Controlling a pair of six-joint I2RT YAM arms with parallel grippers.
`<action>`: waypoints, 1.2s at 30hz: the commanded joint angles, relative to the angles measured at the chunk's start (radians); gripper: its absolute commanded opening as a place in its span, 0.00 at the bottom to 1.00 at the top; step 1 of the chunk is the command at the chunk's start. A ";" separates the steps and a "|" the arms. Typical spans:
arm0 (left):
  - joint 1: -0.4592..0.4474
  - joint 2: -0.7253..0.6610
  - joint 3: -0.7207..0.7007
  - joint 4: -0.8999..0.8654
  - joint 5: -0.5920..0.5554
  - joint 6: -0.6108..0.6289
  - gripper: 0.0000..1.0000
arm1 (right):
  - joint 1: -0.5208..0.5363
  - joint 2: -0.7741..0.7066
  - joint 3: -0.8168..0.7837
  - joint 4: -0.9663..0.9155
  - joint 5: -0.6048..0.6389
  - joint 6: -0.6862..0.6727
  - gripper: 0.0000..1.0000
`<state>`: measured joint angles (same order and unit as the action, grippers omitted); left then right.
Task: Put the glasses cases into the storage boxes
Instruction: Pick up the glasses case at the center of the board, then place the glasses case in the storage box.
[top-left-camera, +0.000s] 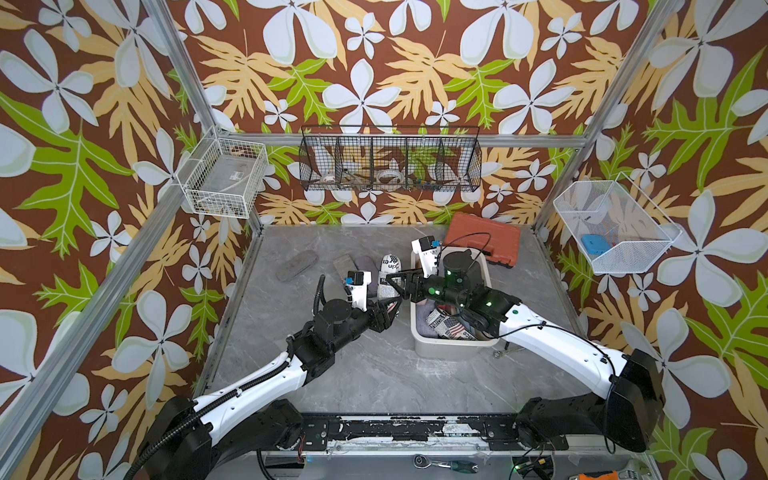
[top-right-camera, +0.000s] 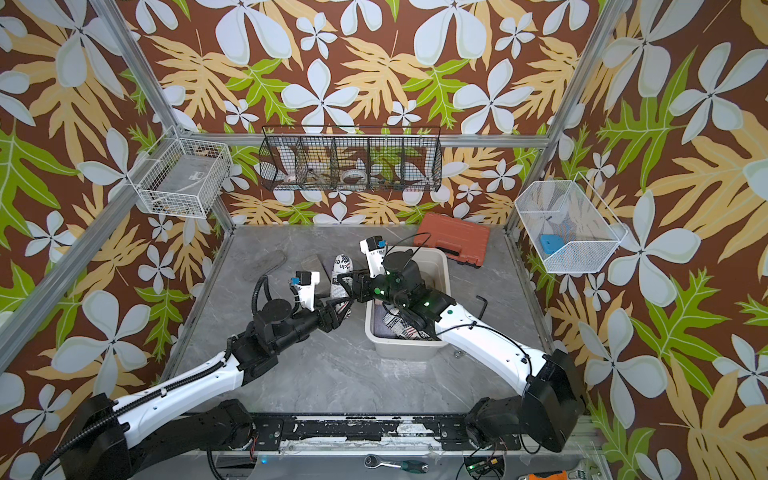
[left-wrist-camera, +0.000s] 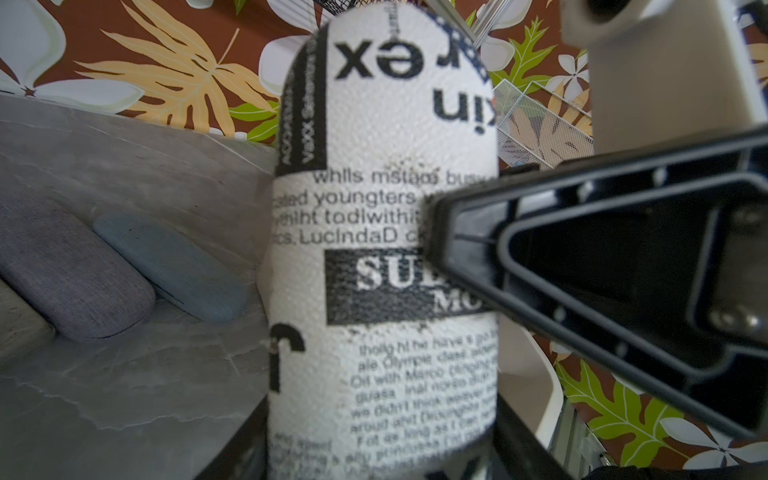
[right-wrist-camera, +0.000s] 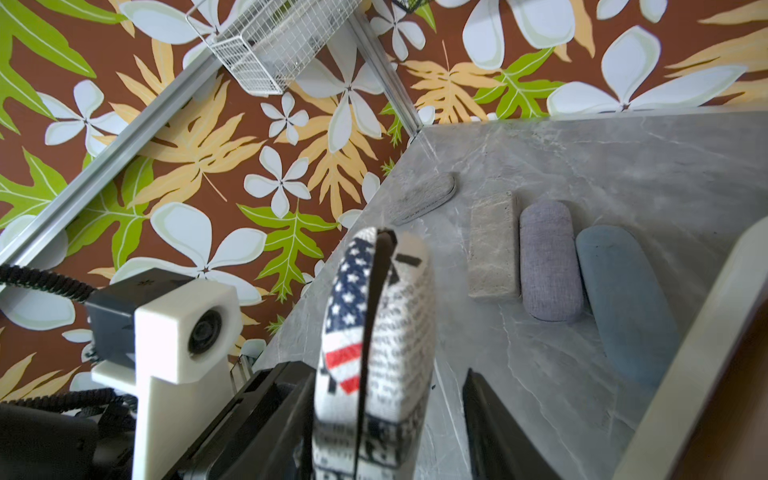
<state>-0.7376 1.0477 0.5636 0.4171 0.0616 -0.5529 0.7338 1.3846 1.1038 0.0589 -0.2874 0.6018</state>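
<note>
Lena: Right up against the left wrist lens is the white, oblong newspaper-print glasses case, filling the middle of that view. The left gripper is clamped on its near end. The case sticks out in the air over the grey marble-look table, just beside the cream-white rectangular plastic tub but outside it.

Otto: And the right gripper?

Lena: It straddles the middle of the case, across the thin side. In the right wrist view one finger stands clear of the shell, with table showing in the gap, so it is not gripping.

Otto: Then the hand-over looks like the risky part. If the left arm lets go before the right one has bitten, the case falls, likely onto the table or against the tub's rim.

Lena: Yes. The shell is rounded too, so a pinch off its thickest line could squeeze it out sideways. And with both arms on it, pulls in different directions would twist it.

Otto: What about the drop itself?

Lena: A flag-and-newsprint case lies in the tub's near end, and the right arm reaches across the tub, so a low swing could catch the rim. The lavender fabric case, the blue-grey case, the beige stone-textured block-shaped case and the speckled grey case lie on the table, untouched.
</note>
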 joint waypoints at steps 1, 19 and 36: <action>-0.002 0.012 0.001 0.079 0.025 -0.013 0.52 | 0.001 0.007 0.007 0.034 -0.006 0.009 0.51; -0.002 -0.132 -0.152 0.112 -0.159 -0.009 1.00 | 0.003 0.055 0.131 -0.088 0.050 -0.022 0.27; -0.002 -0.503 -0.390 -0.146 -0.561 -0.218 0.99 | -0.024 -0.096 0.213 -0.505 0.531 -0.271 0.26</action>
<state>-0.7376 0.5632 0.1852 0.3122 -0.4335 -0.7338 0.7219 1.3048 1.3113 -0.3630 0.1219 0.3805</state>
